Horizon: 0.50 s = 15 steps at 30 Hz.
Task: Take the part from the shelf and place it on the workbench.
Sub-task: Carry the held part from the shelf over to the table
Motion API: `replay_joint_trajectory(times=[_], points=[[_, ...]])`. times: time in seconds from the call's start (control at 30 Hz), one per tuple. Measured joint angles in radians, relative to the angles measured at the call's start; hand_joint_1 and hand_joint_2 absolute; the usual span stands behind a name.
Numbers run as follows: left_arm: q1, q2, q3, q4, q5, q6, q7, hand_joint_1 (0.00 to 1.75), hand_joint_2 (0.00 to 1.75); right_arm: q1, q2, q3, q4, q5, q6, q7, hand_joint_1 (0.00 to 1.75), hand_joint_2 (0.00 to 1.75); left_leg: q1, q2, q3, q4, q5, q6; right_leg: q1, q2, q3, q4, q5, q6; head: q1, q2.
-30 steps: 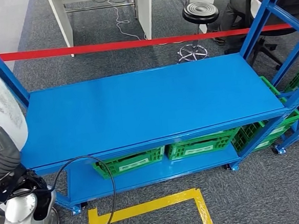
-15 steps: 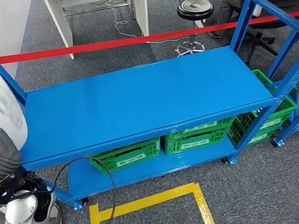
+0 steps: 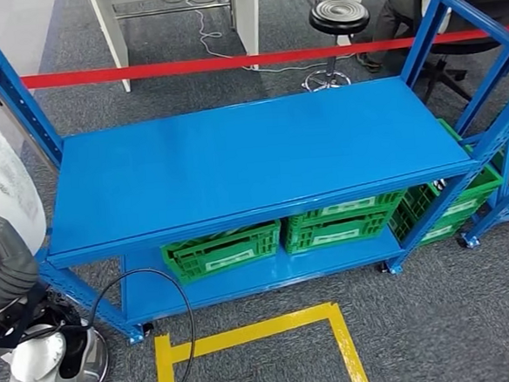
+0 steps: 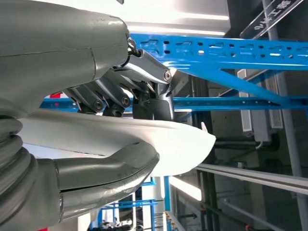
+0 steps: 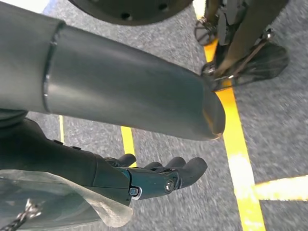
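Note:
A white curved part [image 3: 0,178] stands at the far left of the head view, and my left hand [image 3: 3,265] grips it from below. The left wrist view has the same white part [image 4: 174,144] held between the thumb and the dark fingers [image 4: 120,96] of my left hand. Ahead lies the bare blue top of the workbench [image 3: 256,160], to the right of the held part. My right hand [image 5: 152,178] hangs over grey floor with its fingers apart and nothing in it.
Green crates [image 3: 219,250] sit on the lower blue shelf. A red tape [image 3: 230,63] runs behind the bench, with a black stool [image 3: 340,17] and a seated person [image 3: 423,4] beyond. Another blue rack [image 3: 498,130] stands right. Yellow floor lines [image 3: 249,336] and a black cable [image 3: 181,318] lie near.
The whole picture has shifted as the camera moved; the bench now sits slightly further right. My left hand still holds the white part.

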Motion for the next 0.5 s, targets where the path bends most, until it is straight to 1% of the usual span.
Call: replay_joint_trajectory(times=[0.03, 0.07, 0.1, 0.13, 0.17, 0.2, 0.23, 0.27, 0.3, 0.33, 0.37, 0.4, 0.43, 0.5], points=[[0.001, 0.000, 0.000, 0.000, 0.000, 0.000, 0.000, 1.75, 1.75, 0.000, 0.000, 0.000, 0.000, 0.000, 0.000, -0.001, 0.00, 0.00, -0.002, 0.000, -0.009, 0.001, 0.006, 0.001, 0.000, 0.000, -0.013, 0.049, -0.018, 0.000, 0.000, 0.000], [0.001, 0.000, 0.000, 0.000, -0.001, 0.000, 0.000, 1.75, 1.75, 0.000, 0.001, 0.000, 0.000, 0.000, 0.000, -0.002, 0.00, 0.00, -0.004, 0.000, -0.017, 0.002, 0.012, 0.001, 0.000, 0.000, -0.010, 0.065, -0.016, 0.000, 0.000, 0.000], [0.001, 0.000, 0.000, 0.000, -0.001, 0.001, 0.000, 1.75, 1.75, 0.000, 0.001, 0.000, 0.000, 0.000, 0.000, -0.003, 0.00, 0.00, -0.005, 0.000, -0.025, 0.003, 0.018, 0.001, 0.000, 0.000, 0.014, 0.042, 0.002, -0.002, 0.001, 0.000], [0.001, 0.000, 0.000, 0.000, -0.002, 0.001, 0.000, 1.75, 1.75, 0.000, 0.001, 0.000, 0.000, 0.000, 0.000, -0.004, 0.00, 0.00, -0.006, 0.000, -0.031, 0.004, 0.022, 0.000, 0.001, 0.000, 0.054, -0.013, 0.029, -0.006, 0.001, 0.000], [0.001, 0.000, 0.000, 0.000, -0.002, 0.002, -0.001, 1.75, 1.75, -0.001, 0.001, 0.000, 0.000, 0.001, 0.000, -0.005, 0.00, 0.00, -0.007, 0.000, -0.035, 0.005, 0.026, -0.003, 0.003, 0.000, 0.102, -0.088, 0.050, -0.011, 0.001, 0.000], [0.000, 0.001, 0.000, 0.000, -0.004, 0.002, -0.001, 1.75, 1.75, -0.003, 0.000, 0.000, 0.000, 0.001, 0.000, -0.006, 0.00, 0.00, -0.008, 0.000, -0.039, 0.007, 0.030, -0.007, 0.004, 0.000, 0.147, -0.155, 0.064, -0.015, 0.000, 0.000], [-0.001, 0.001, 0.000, 0.000, -0.005, 0.003, -0.001, 1.75, 1.75, -0.005, 0.000, 0.000, 0.000, 0.001, 0.000, -0.007, 0.00, 0.00, -0.010, 0.000, -0.042, 0.008, 0.034, -0.012, 0.006, 0.001, 0.176, -0.201, 0.068, -0.017, 0.000, 0.000], [-0.001, 0.001, 0.000, 0.000, -0.007, 0.003, -0.002, 1.75, 1.75, -0.006, 0.000, 0.000, 0.000, 0.001, 0.001, -0.008, 0.00, 0.00, -0.010, 0.001, -0.045, 0.009, 0.039, -0.018, 0.008, 0.001, 0.189, -0.224, 0.066, -0.019, 0.000, 0.000], [-0.002, 0.001, 0.000, 0.000, -0.008, 0.004, -0.002, 1.75, 1.75, -0.005, 0.000, 0.000, 0.000, 0.001, 0.001, -0.008, 0.00, 0.00, -0.011, 0.001, -0.048, 0.009, 0.045, -0.025, 0.009, 0.001, 0.190, -0.228, 0.069, -0.022, -0.001, 0.000], [-0.001, 0.002, 0.000, 0.000, -0.010, 0.005, -0.003, 1.75, 1.75, -0.004, 0.000, 0.000, 0.000, 0.001, 0.002, -0.008, 0.00, 0.00, -0.010, 0.002, -0.050, 0.009, 0.049, -0.031, 0.007, 0.001, 0.183, -0.232, 0.075, -0.027, 0.000, 0.000], [-0.002, 0.002, 0.000, 0.000, -0.011, 0.005, -0.003, 1.75, 1.75, -0.003, 0.001, 0.000, 0.000, 0.001, 0.002, -0.008, 0.00, 0.00, -0.010, 0.001, -0.054, 0.014, 0.043, -0.037, 0.005, -0.001, 0.179, -0.236, 0.082, -0.034, -0.001, 0.000], [-0.002, 0.003, 0.000, 0.000, -0.012, 0.006, -0.003, 1.75, 1.75, -0.003, 0.002, 0.000, 0.001, 0.001, 0.003, -0.007, 0.00, 0.00, -0.010, 0.000, -0.063, 0.033, 0.022, -0.043, 0.003, -0.003, 0.174, -0.239, 0.090, -0.043, -0.003, 0.000], [-0.002, 0.005, 0.000, 0.000, -0.013, 0.006, -0.004, 1.75, 1.75, -0.003, 0.003, 0.000, 0.001, 0.001, 0.004, -0.007, 0.00, 0.00, -0.008, -0.001, -0.076, 0.072, -0.013, -0.048, 0.000, -0.005, 0.167, -0.243, 0.099, -0.049, -0.005, 0.000], [-0.001, 0.006, 0.000, 0.000, -0.014, 0.007, -0.004, 1.75, 1.75, -0.004, 0.003, 0.000, 0.001, 0.001, 0.004, -0.006, 0.00, 0.00, -0.003, -0.002, -0.112, 0.193, -0.098, -0.058, 0.002, -0.006, 0.150, -0.240, 0.114, -0.056, -0.008, 0.000]])
